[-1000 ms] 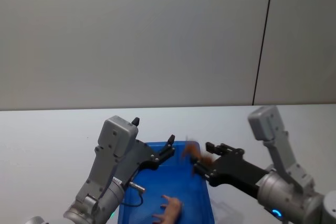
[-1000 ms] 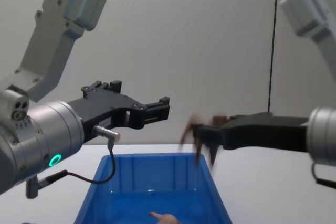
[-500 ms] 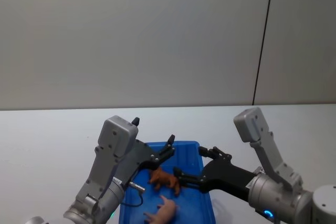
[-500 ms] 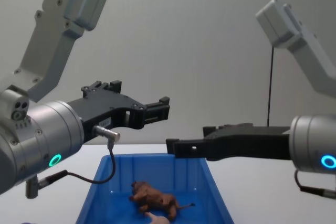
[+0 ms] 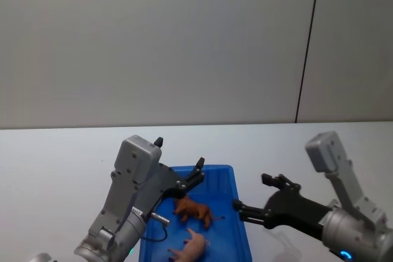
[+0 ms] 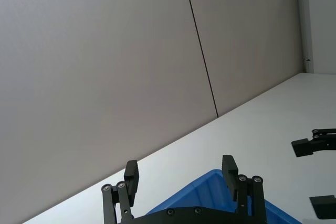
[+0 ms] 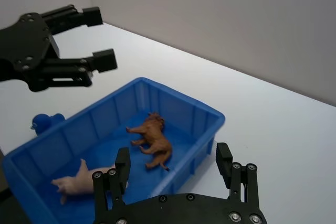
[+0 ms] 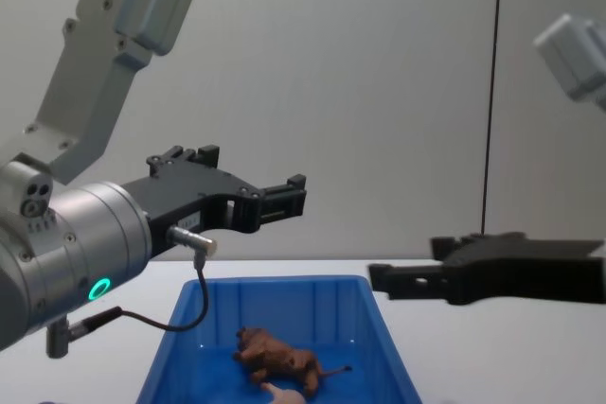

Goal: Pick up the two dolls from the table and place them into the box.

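Bright blue ribbed plastic box (image 5: 222,191) sits on the plain white counter (image 5: 61,151), close in front of the robot. Both dolls are inside it.

- Brown shaggy-maned plastic lion (image 5: 193,211): on its side on the box floor, toward the far half.
- Pale pink plastic pig (image 5: 191,246): also on its side, toward the near end. The right wrist view shows it apart from the lion.
- Neither stands on its feet. The task asks only that they be in the box, so posture should not matter.

Left end effector (image 6: 179,169): fingers apart, nothing between them, raised above the box's left side. That height likely keeps it clear of the sloped walls.

Right end effector (image 7: 173,156): fingers apart and empty, just outside the box's right wall, over bare counter.

Small blue rounded item (image 7: 44,121) sits on the counter beside the box; I cannot tell what it is.

Judgement: no doll is left on the counter, so placement looks done. Both arms need only pull away without knocking the rim.
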{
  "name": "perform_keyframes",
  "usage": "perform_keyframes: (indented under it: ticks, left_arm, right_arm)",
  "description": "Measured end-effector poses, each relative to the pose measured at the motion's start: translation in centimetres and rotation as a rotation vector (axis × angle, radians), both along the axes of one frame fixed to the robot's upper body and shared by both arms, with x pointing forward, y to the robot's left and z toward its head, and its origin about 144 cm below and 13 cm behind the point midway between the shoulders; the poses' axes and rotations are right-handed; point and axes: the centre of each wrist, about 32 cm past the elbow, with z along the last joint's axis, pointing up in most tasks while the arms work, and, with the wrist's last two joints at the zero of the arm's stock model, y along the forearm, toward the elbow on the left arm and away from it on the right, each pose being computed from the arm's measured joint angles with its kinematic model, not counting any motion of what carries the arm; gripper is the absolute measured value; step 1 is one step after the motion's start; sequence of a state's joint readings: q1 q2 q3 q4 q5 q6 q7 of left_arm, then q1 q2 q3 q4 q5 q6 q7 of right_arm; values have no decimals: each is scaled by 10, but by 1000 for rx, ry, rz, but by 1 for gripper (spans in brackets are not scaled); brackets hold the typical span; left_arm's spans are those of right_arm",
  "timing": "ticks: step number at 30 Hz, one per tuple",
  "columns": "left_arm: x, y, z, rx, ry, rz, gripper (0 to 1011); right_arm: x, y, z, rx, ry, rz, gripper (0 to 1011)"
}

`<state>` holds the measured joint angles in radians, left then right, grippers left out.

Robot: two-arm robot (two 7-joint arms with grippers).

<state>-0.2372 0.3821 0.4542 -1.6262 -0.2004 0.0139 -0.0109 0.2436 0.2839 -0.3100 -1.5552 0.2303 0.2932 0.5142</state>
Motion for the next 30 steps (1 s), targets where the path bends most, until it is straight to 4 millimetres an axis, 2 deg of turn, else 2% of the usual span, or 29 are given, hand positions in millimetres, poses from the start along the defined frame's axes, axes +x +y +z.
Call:
perform_keyframes:
  ticks: [15, 30]
  left_arm:
    - [-3, 1, 0, 10, 7, 16, 1000]
    - [-29, 13, -1, 51, 93, 172, 1000]
  right_arm:
    - [-7, -25, -7, -23, -7, -47, 1001]
    - [-10, -33, -9, -31, -10, -60, 1001]
